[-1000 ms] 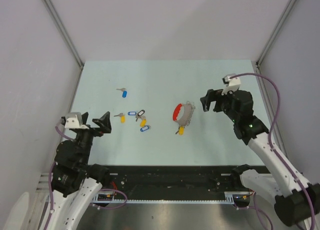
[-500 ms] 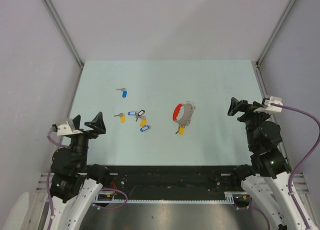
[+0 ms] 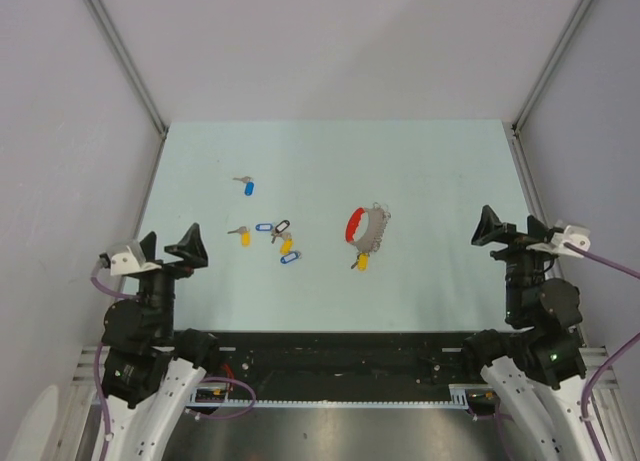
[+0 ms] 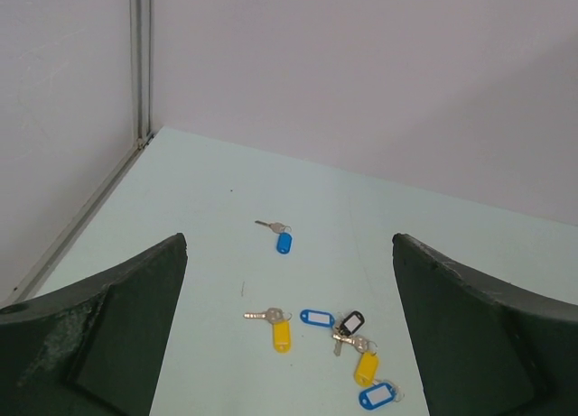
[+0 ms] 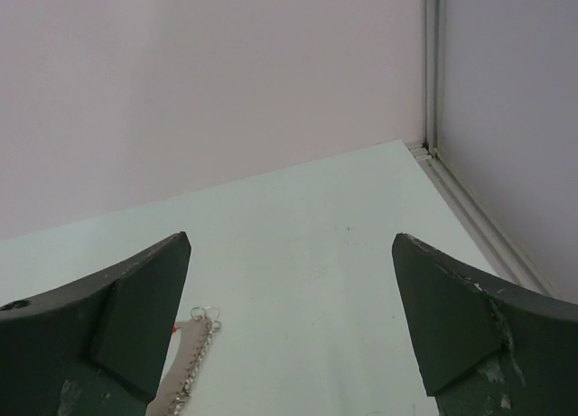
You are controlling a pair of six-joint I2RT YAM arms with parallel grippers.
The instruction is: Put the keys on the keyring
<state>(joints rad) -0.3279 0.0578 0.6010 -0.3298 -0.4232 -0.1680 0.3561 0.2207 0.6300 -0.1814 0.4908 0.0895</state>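
The keyring [image 3: 366, 227], a red arc joined to a grey chain loop, lies right of the table's middle, with a yellow-tagged key [image 3: 361, 263] at its near end. Several loose keys lie left of it: a blue one [image 3: 248, 186] alone at the back, a yellow one [image 3: 243, 236], and a cluster [image 3: 283, 241] of blue, dark and yellow tags. My left gripper [image 3: 170, 247] stands open near the front left, looking over those keys [image 4: 351, 322]. My right gripper [image 3: 508, 231] is open at the right edge, apart from the keyring. Its chain end [image 5: 194, 351] shows beside my left finger.
Grey walls close the table on three sides, with metal corner posts at the back left [image 3: 120, 56] and back right [image 3: 555, 56]. A black rail [image 3: 340, 356] runs along the near edge between the arm bases.
My right arm has pulled back from just right of the keyring to the table's right edge. The left arm has drawn back a little toward its base. The keys and keyring lie as before.
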